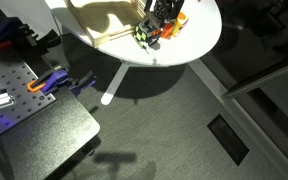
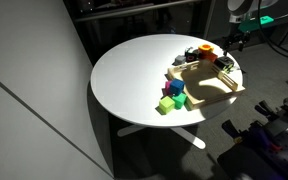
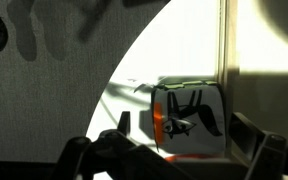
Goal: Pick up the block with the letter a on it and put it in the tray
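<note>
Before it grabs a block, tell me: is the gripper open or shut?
Open: in the wrist view the gripper has its two fingers spread wide apart.

Round white table [image 2: 134, 70] on a white splayed base [image 1: 112, 86]; dark grey carpet floor [image 1: 174, 115] beneath. Pale wooden tray [image 2: 212, 88] flat on the top, near one edge. Green and blue blocks [image 2: 171, 98] clustered on the table just beside a tray corner. Dark piece [image 2: 190, 54] and orange piece [image 2: 206, 48] beside the tray's far side. In an exterior view, a small block with yellow-green and dark faces [image 1: 141, 33] close to the table edge; lettering too small to read.
</note>
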`<state>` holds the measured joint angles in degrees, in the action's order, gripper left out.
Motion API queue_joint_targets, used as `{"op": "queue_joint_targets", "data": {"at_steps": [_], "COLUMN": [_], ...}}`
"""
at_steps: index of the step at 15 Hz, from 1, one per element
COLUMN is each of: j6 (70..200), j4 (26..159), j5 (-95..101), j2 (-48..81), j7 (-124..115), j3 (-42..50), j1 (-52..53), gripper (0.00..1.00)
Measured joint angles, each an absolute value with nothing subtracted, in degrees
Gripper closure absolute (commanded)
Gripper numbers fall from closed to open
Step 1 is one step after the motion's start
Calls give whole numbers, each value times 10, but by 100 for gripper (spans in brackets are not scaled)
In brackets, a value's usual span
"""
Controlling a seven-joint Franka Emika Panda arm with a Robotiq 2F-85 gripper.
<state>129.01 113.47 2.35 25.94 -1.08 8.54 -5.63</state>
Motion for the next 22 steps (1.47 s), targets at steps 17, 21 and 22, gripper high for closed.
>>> {"op": "queue_joint_targets", "data": {"at_steps": [17,21,22], "j6": [1406,1406,1406], "j4": [1135,1134,1134], "j5": [35,35,35], "j2": [323,325,324], "j7": [23,28,28], "j3": [66,65,64], "j1": [-57,-60,-60], "gripper": [26,57,62]}}
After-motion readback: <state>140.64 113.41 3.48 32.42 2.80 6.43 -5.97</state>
